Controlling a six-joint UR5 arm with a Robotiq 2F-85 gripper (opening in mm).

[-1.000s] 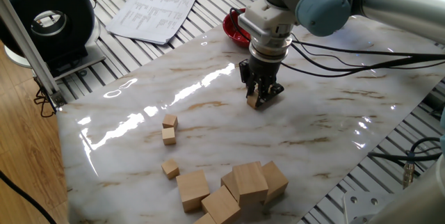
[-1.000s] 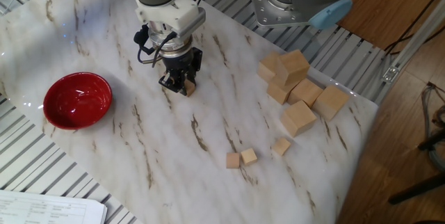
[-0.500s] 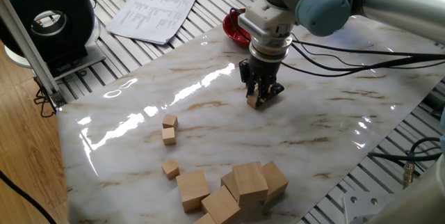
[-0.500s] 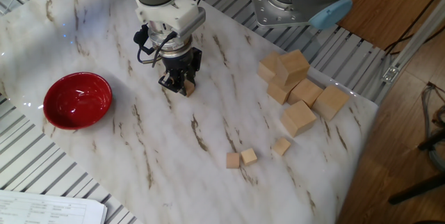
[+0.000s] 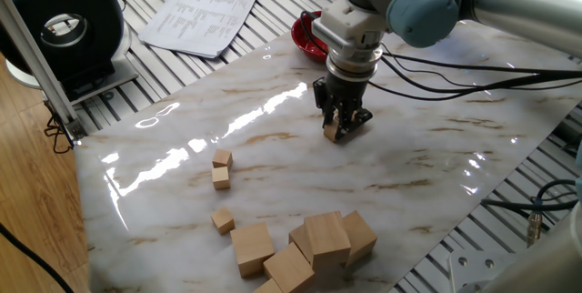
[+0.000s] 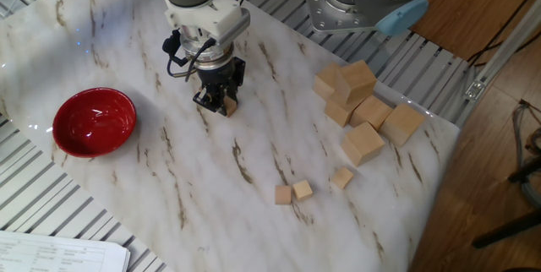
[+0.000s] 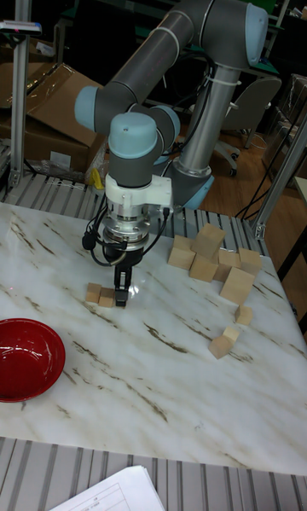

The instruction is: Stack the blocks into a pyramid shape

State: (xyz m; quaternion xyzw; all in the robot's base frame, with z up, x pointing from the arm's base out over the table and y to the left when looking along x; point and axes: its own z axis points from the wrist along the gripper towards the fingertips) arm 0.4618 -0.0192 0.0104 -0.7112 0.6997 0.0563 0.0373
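Small plain tan wooden cubes, unpainted, lying in two groups on the marble-patterned surface (image 6: 152, 196). Two blocks (image 7: 100, 294) rest flat side by side, touching in a short row; the hand (image 7: 120, 295) stands over the end of this row, fingers straddling the spot, so any further cube there is hidden. Well apart, a pair of blocks (image 6: 292, 193) sits corner to corner, one slightly rotated. A lone block (image 6: 341, 177) lies just beside that pair, nearer the larger cubes.
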